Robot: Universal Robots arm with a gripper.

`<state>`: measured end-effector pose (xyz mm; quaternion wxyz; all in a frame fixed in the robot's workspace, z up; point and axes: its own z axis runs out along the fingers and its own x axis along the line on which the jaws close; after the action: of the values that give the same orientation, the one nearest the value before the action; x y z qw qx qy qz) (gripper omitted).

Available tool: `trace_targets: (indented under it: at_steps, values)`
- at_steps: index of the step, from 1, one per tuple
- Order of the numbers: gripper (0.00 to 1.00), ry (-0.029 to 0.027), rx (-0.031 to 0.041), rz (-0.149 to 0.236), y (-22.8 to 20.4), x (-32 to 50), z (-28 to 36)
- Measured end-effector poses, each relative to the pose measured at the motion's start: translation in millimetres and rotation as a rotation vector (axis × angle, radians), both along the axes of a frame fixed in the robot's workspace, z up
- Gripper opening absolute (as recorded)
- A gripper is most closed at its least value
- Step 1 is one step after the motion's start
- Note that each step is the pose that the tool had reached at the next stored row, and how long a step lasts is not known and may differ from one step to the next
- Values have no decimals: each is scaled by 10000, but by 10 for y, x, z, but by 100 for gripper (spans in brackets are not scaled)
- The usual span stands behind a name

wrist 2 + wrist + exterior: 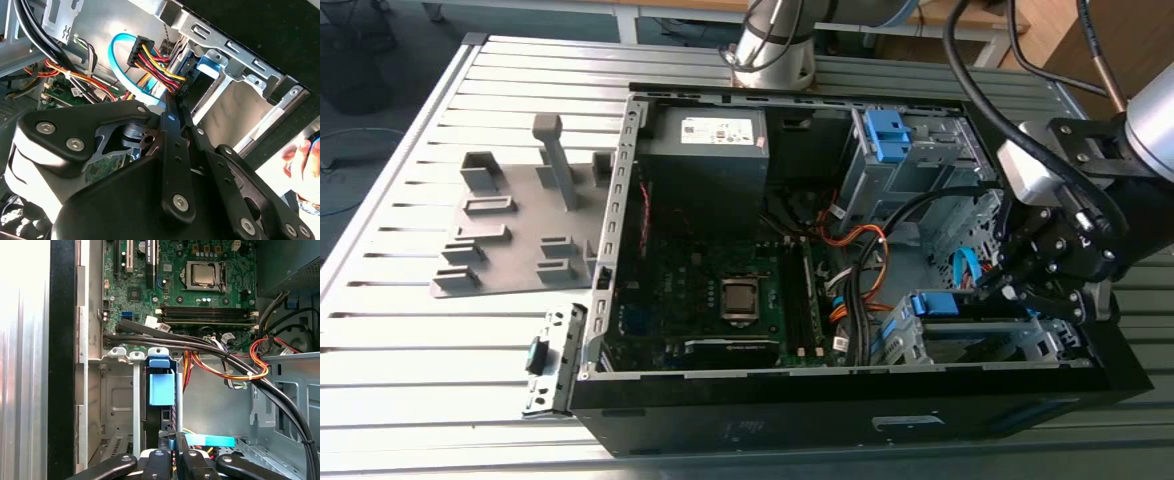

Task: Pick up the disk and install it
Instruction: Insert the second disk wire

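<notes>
Pincer [173, 442], fingers pinched narrow, sits just beside the disk [161, 385] slotted edgewise in the drive cage [117, 395].

Close in
I see the gripper [172, 437] by the silver cage [120, 390] (blue plastic piece [162, 385] in its slot), black cables [200, 342] running between it and the motherboard [180, 290].

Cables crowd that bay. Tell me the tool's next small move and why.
Probably a slight straight push into the drive cage: the shut tool sits right at the disk, which looks lined up between the rails, cables close beside.
</notes>
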<state>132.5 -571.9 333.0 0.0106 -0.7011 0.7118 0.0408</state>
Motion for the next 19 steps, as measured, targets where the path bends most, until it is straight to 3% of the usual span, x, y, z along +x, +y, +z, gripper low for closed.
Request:
trace_targets:
  at_steps: [5,16,19]
  values:
    - [16,0,52,0,-4,0,-9]
    - [16,0,54,-1,-10,0,-37]
    - [23,-1,67,1,-10,0,-44]
